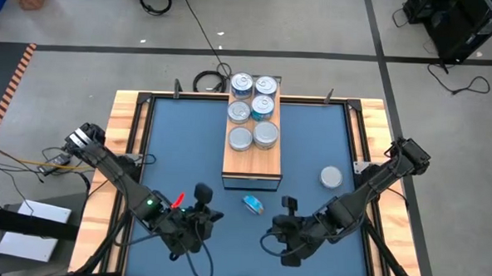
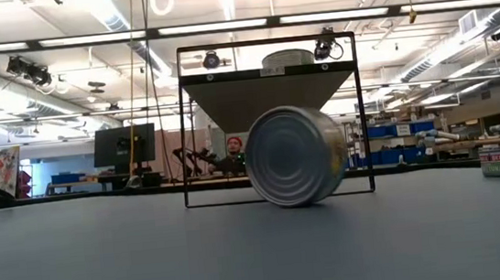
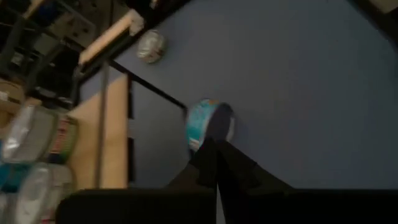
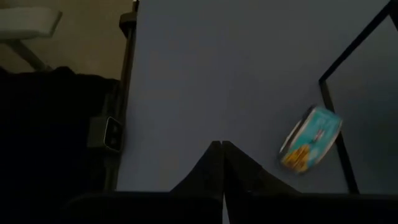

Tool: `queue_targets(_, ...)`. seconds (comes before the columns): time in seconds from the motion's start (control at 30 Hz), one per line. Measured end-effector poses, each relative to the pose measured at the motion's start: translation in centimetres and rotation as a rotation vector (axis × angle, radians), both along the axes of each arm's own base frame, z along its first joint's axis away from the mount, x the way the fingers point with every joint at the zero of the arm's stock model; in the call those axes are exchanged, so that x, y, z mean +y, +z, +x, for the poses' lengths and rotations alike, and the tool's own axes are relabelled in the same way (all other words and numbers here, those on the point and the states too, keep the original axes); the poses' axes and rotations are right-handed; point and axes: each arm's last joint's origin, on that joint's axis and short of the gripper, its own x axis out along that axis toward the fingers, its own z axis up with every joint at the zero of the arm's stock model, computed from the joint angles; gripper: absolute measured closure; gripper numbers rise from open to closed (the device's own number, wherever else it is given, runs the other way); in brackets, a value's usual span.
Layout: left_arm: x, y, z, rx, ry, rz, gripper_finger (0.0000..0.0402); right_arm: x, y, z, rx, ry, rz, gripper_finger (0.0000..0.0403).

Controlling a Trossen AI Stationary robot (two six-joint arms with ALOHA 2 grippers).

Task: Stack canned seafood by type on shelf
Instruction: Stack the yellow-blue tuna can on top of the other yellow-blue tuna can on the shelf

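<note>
The shelf (image 1: 253, 165) stands at the middle of the far side of the blue mat. Several tins of canned seafood (image 1: 254, 109) stand on its top. A teal-sided tin (image 1: 253, 204) lies on its side wall on the mat just in front of the shelf, its silver end facing the near edge (image 2: 293, 156). A silver tin (image 1: 331, 177) rests flat on the mat to the right. My left gripper (image 1: 216, 213) is shut, raised, left of the teal tin and pointing at it (image 3: 216, 146). My right gripper (image 1: 267, 237) is shut, near and right of the tin (image 4: 222, 144).
The wooden table frame (image 1: 126, 124) rims the mat. The shelf's dark metal frame (image 2: 181, 128) stands behind the lying tin. Bare mat (image 1: 179, 143) spreads to the left of the shelf and along the near edge. Cables lie on the floor beyond.
</note>
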Motion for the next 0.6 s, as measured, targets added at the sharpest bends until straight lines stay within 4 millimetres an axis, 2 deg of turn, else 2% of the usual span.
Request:
queue_targets(0.1, -0.4, -0.5, 0.2, 0.027, -0.019, -0.061, 0.0399, 0.0, 0.0, 0.0, -0.007, -0.005, -0.012, 0.0392)
queue_targets(0.3, -0.4, -3.2, 0.4, 0.058, -0.074, -0.148, 0.0400, -0.2, 0.0, 0.1, -0.027, -0.062, -0.018, 0.0367)
queue_targets(0.47, 0.1, -5.0, 0.6, 0.038, -0.068, -0.199, 0.0400, 0.0, 0.0, -0.2, -0.032, -0.101, -0.014, 0.0338)
queue_targets(0.6, 0.8, -5.5, 1.3, 0.038, -0.081, -0.257, 0.0398, 0.1, 0.0, -0.4, -0.047, -0.134, -0.030, 0.0314)
